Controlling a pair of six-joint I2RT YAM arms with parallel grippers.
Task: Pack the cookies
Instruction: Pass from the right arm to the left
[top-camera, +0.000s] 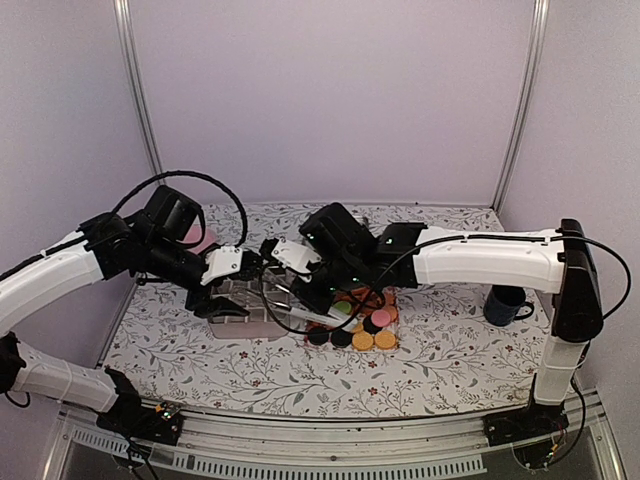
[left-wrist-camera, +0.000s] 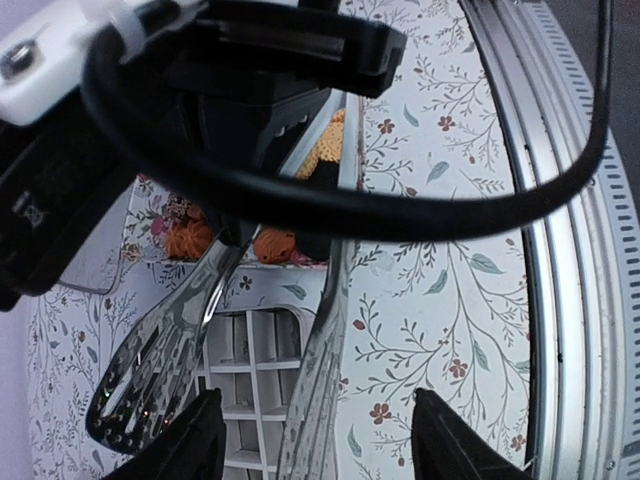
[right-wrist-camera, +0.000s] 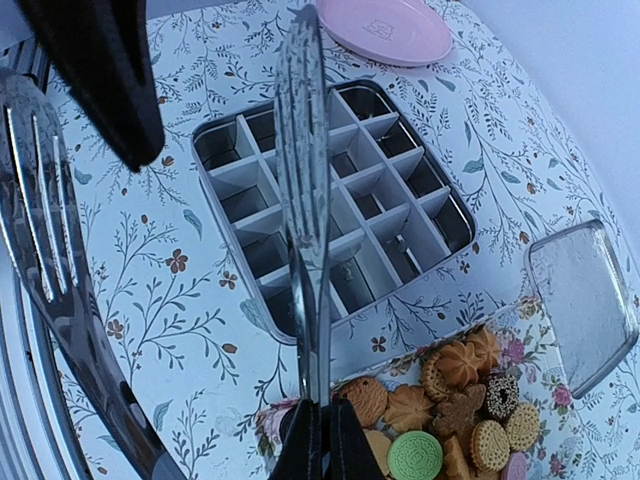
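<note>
The cookies (top-camera: 365, 330) lie on a flowered tray (right-wrist-camera: 262, 425) right of a divided plastic box (top-camera: 245, 318); they are golden, black, pink and one green (right-wrist-camera: 414, 455). My right gripper (right-wrist-camera: 325, 440) is shut on the handle end of metal tongs (right-wrist-camera: 300, 190), which reach out over the box (right-wrist-camera: 390, 215). The slotted other arm (right-wrist-camera: 40, 250) of the tongs splays to the left. My left gripper (left-wrist-camera: 320, 445) is open wide, its fingers (left-wrist-camera: 190, 445) on either side of one tongs arm (left-wrist-camera: 318, 370) above the box (left-wrist-camera: 240, 385). The box compartments look empty.
A pink plate (right-wrist-camera: 385, 25) sits behind the box. A clear lid (right-wrist-camera: 585, 300) lies beside the tray. A dark mug (top-camera: 505, 305) stands at the right near the right arm's base. Cables loop over the box.
</note>
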